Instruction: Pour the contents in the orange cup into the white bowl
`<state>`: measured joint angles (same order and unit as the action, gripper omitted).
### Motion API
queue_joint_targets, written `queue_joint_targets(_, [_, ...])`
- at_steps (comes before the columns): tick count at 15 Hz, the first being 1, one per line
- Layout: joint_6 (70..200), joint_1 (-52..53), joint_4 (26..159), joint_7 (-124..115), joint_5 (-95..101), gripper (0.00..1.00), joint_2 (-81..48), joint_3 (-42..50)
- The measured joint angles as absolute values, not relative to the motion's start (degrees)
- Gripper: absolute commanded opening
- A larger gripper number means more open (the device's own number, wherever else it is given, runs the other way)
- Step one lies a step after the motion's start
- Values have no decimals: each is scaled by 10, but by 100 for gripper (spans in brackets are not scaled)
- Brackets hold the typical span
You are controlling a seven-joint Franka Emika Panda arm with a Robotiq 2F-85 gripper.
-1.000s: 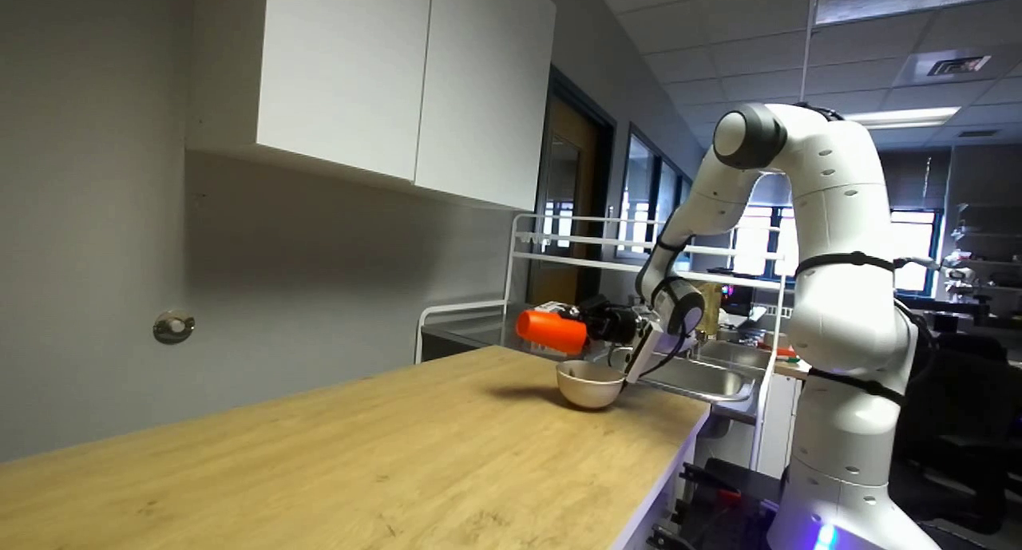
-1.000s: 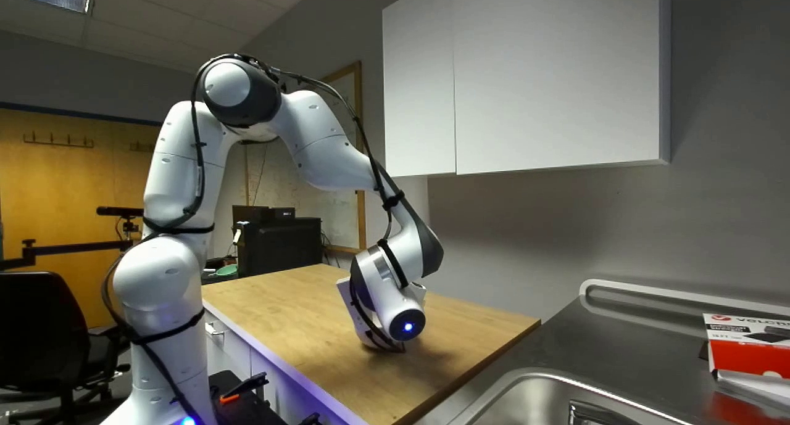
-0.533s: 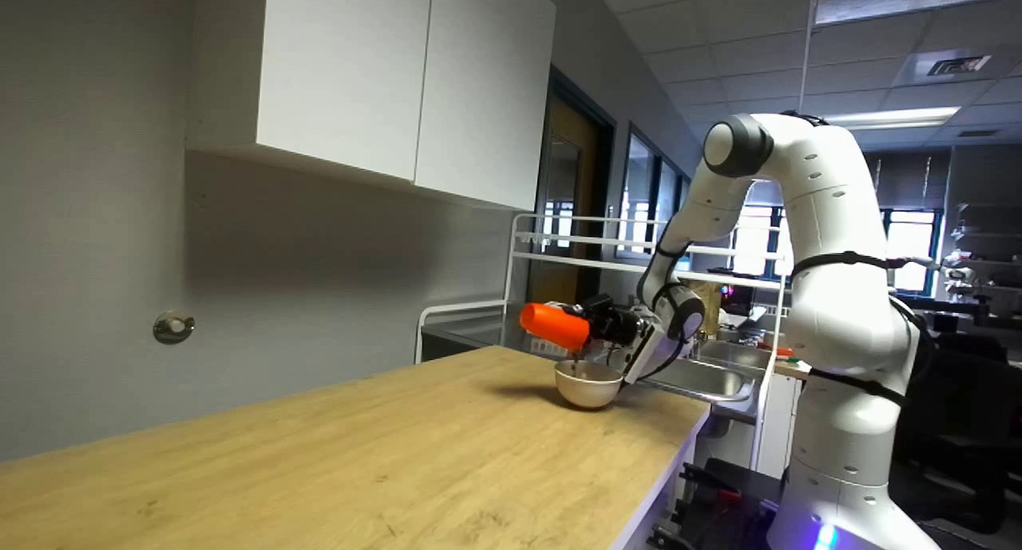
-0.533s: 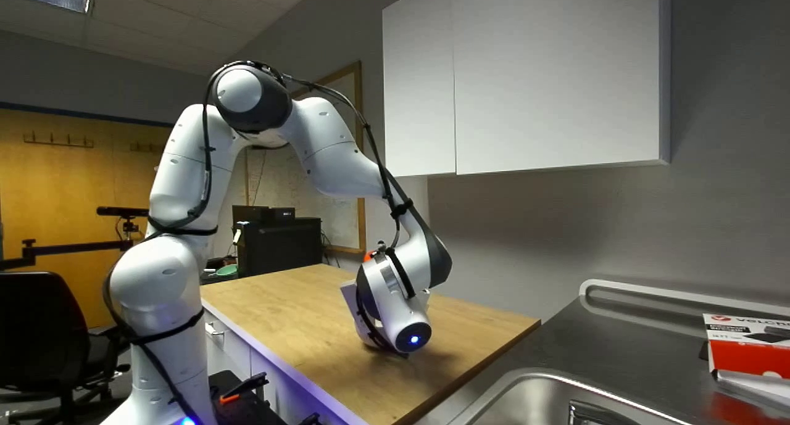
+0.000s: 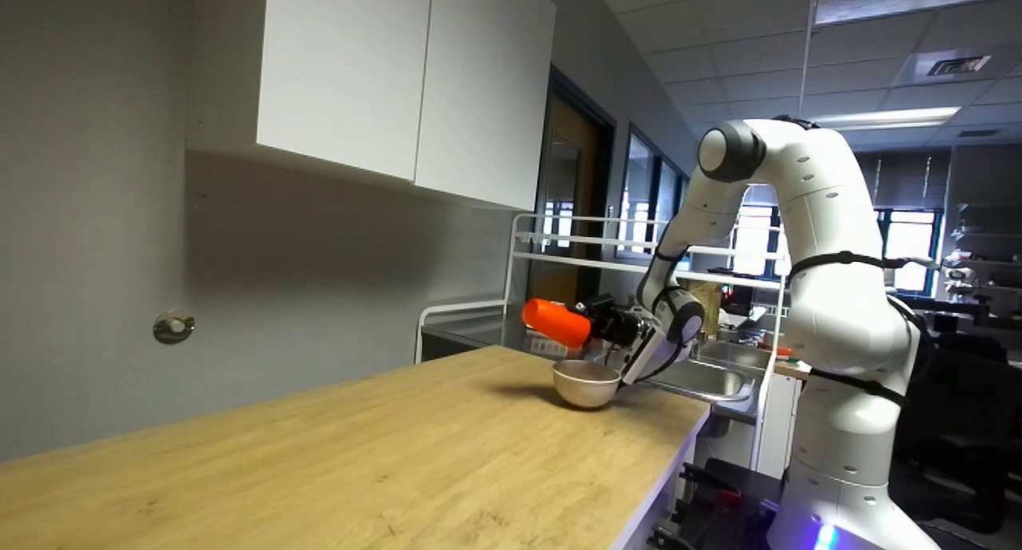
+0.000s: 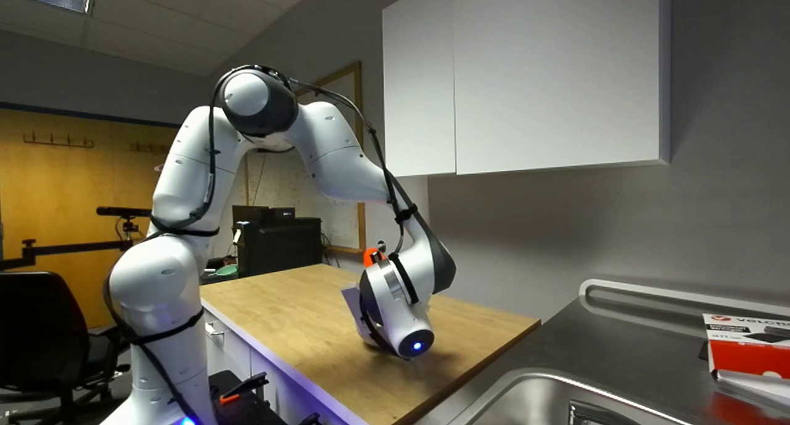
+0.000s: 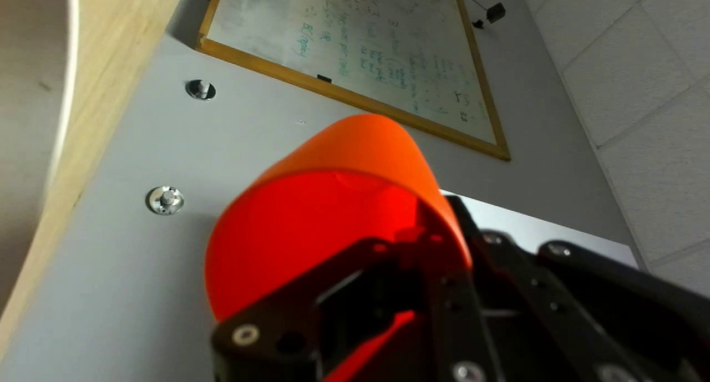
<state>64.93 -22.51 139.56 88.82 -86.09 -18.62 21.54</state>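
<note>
The orange cup (image 5: 556, 323) is tipped past level over the white bowl (image 5: 585, 386), its base up to the left and its mouth down toward the bowl. My gripper (image 5: 592, 320) is shut on the cup's wall near the rim. In the wrist view the gripper (image 7: 435, 235) has one finger inside the cup (image 7: 316, 221) and one outside. The visible inside of the cup is bare red. The bowl's blurred rim (image 7: 72, 66) shows at the left edge there. The bowl's contents cannot be made out. In an exterior view the arm hides the bowl and most of the cup (image 6: 371, 256).
The bowl stands on the wooden counter (image 5: 359, 454) near its sink end. The white hand mount is close to the bowl's right rim; contact cannot be told. A sink (image 6: 524, 400), a white wire rack (image 5: 639, 259) and a wall cabinet (image 5: 343, 71) surround the counter.
The cup has tipped further, base rising. Dark bits fell from its mouth into the bowl half a second ago; none show falling now. The bowl has shifted slightly left. The arm's elbow has dropped.
</note>
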Motion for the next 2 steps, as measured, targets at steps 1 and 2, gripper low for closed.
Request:
queue_joint_targets(1, [646, -225, 1394, 891, -861, 1, -188, 215])
queue_joint_targets(2, [643, -225, 1393, 895, -860, 1, -189, 215])
